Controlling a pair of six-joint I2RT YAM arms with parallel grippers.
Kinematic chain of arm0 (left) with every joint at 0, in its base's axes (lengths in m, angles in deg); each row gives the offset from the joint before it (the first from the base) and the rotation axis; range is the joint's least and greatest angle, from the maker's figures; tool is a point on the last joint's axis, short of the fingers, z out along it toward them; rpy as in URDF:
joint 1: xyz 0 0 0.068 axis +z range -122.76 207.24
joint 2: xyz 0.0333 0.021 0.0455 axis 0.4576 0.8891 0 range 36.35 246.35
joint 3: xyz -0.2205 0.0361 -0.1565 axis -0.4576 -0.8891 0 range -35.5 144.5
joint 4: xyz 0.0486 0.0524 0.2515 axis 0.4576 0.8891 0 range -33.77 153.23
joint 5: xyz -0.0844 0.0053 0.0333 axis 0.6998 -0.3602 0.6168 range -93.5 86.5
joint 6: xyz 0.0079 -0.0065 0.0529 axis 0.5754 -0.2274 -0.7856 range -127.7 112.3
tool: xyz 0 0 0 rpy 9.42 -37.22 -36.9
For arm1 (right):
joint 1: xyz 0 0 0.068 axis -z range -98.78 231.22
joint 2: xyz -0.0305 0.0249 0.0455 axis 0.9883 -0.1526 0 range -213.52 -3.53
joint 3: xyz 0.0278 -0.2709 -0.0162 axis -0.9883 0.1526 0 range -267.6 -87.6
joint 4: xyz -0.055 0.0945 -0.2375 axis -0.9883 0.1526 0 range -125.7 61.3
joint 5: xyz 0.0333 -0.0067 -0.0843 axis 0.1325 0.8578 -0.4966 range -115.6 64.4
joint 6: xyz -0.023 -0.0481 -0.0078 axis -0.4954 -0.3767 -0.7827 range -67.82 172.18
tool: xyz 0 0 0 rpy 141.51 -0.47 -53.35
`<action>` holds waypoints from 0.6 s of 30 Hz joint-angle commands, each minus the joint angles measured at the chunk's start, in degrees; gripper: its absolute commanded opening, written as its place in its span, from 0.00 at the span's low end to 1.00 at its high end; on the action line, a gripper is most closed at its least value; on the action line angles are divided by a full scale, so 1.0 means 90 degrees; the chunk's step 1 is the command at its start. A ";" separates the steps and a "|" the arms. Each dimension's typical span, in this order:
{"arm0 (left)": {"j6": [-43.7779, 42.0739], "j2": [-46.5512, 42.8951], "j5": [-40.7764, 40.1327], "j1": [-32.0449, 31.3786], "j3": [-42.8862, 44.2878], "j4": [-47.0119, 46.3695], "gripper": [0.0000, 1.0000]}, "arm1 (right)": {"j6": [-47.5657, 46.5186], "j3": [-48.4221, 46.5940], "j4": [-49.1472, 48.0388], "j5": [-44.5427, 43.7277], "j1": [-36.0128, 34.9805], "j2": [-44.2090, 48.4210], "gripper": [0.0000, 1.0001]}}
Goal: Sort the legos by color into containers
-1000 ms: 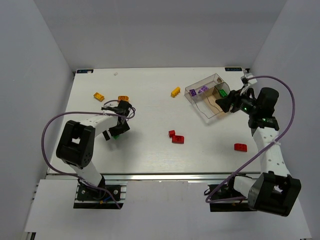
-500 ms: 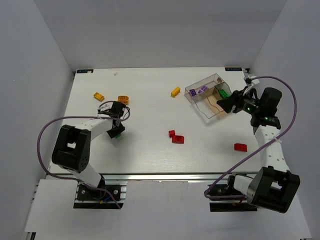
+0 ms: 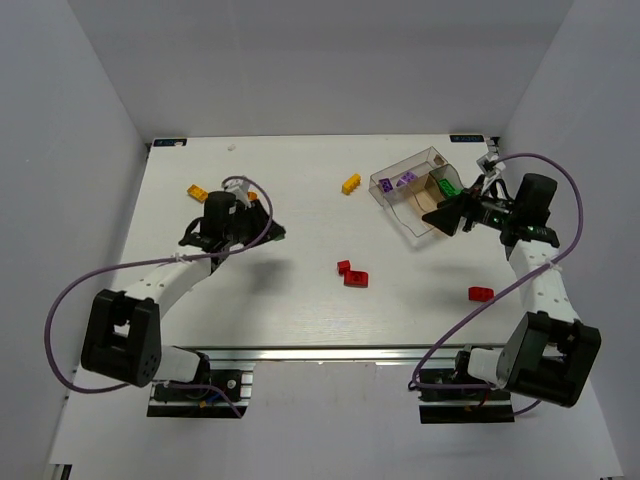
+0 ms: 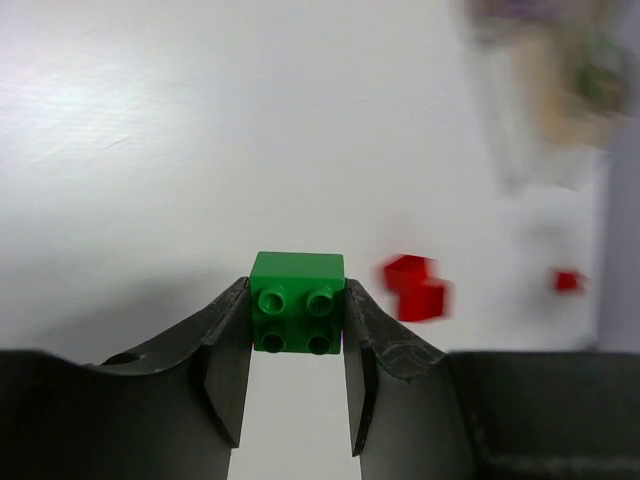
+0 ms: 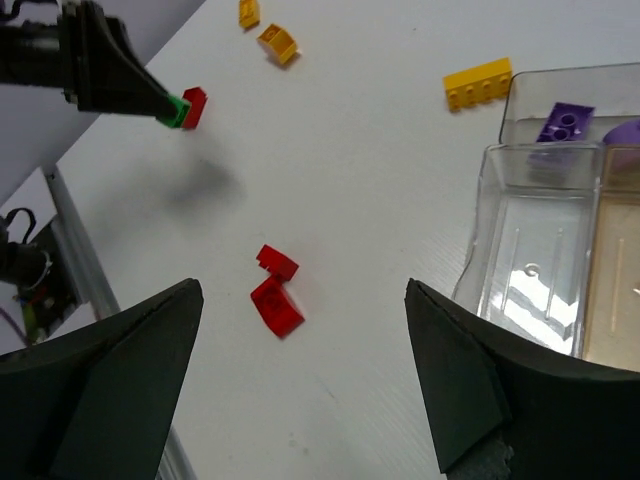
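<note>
— Starting with the largest thing, what is seen?

— A white table (image 3: 300, 320) is seen, and a clear box (image 3: 398, 212) is set on its far right part. The box is split by dividers into narrow compartments. Two purple bricks (image 3: 384, 185) are lodged at its far left end, though whether one compartment is shared by them cannot be told. A second green brick (image 3: 447, 186) is lodged at the end nearer the right arm.

— How are the grippers held?

— The right gripper (image 5: 302, 290) is held just beside the right side of the box, over the table. Its jaws are spread wide, and nothing is gripped between them. The left gripper (image 4: 297, 300) is held clear of the table over its left half, well apart from the box. It is closed on a green brick (image 4: 296, 310), which is pinched by two opposite sides with four studs turned toward the wrist camera.

— And where are the loose bricks found?

— Two red bricks (image 3: 351, 274) are found touching each other near the middle of the table. A single red brick (image 3: 481, 293) is found alone toward the right edge, on the near side of the box. One yellow brick (image 3: 351, 183) is laid near the left end of the box. At the far left, beyond the left gripper, an orange brick (image 5: 277, 42) and a small yellow brick (image 3: 197, 191) are laid near each other.
</note>
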 commanded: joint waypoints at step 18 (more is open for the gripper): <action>0.5629 0.3827 0.5083 -0.1467 0.1670 -0.9836 0.00 | -0.1794 0.0459 -0.0188 -0.0304 -0.1775 -0.0052 0.89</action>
